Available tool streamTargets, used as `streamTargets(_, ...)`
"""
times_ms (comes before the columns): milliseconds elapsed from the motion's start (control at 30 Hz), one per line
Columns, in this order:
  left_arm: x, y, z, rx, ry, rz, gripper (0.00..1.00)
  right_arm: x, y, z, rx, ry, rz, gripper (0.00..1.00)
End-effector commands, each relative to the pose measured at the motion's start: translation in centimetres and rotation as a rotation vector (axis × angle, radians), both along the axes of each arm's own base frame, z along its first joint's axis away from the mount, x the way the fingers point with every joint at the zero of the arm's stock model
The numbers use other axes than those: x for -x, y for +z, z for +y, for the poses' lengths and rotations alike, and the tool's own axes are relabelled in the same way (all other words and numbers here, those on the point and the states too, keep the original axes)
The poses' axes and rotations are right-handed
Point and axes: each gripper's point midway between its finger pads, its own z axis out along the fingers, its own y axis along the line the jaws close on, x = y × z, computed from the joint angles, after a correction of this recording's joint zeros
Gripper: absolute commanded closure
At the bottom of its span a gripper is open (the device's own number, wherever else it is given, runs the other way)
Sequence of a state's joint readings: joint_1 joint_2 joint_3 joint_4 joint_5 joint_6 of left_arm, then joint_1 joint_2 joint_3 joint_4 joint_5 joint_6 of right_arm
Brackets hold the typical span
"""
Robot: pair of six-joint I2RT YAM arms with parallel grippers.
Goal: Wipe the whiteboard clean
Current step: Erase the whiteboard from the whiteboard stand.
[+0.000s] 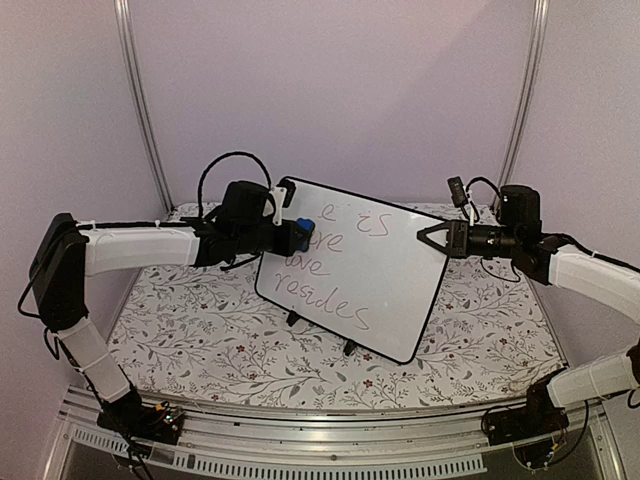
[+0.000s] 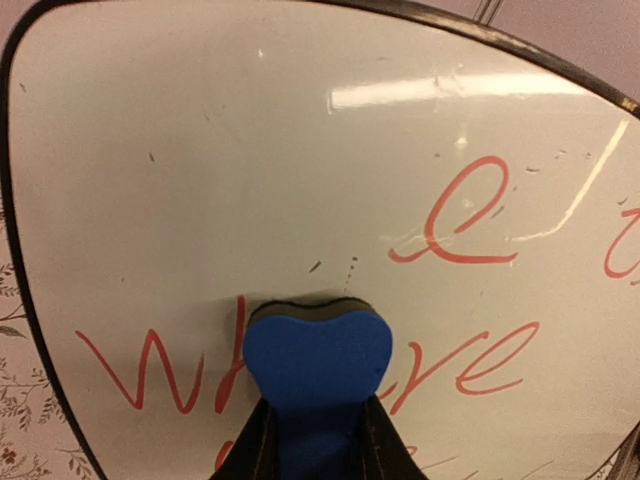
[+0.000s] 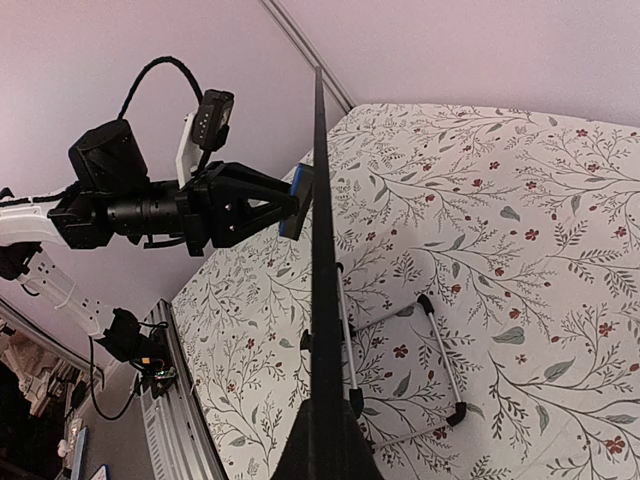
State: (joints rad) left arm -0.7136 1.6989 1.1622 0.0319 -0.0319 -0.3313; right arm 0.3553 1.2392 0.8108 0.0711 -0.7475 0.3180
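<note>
The floral counter (image 1: 200,340) is being occupied near its middle by the whiteboard (image 1: 370,275), propped on small feet. Its right rim is being pinched by the closed right fingers (image 1: 436,238). A wire stand (image 3: 441,352) behind it is being shown only by the right wrist view. A blue eraser (image 2: 318,360), gripped by the left fingers (image 2: 250,455), is being pressed against red handwriting.

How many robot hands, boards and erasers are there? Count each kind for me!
Hands: 2, the left hand and the right hand
Whiteboard: 1
Eraser: 1
Total: 4
</note>
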Motion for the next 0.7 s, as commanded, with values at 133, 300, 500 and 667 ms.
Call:
streamTargets(133, 0.2, 1.2, -1.7, 0.016, -0.048, -0.020, 1.00, 2.8, -1.1, 1.6, 0.035, 0.155, -0.024, 1.00)
streamTargets(300, -0.2, 2.4, -3.1, 0.021, -0.077, -0.045, 1.00, 2.8, -1.1, 1.6, 0.035, 0.155, -0.024, 1.00)
streamTargets(500, 0.1, 2.1, -3.8, 0.017, -0.097, -0.034, 1.00, 2.8, -1.1, 1.6, 0.036, 0.154, -0.026, 1.00)
streamTargets(667, 1.0, 0.4, -3.0, 0.012, -0.084, -0.001, 1.00, 2.7, -1.1, 1.7, 0.036, 0.155, -0.027, 1.00)
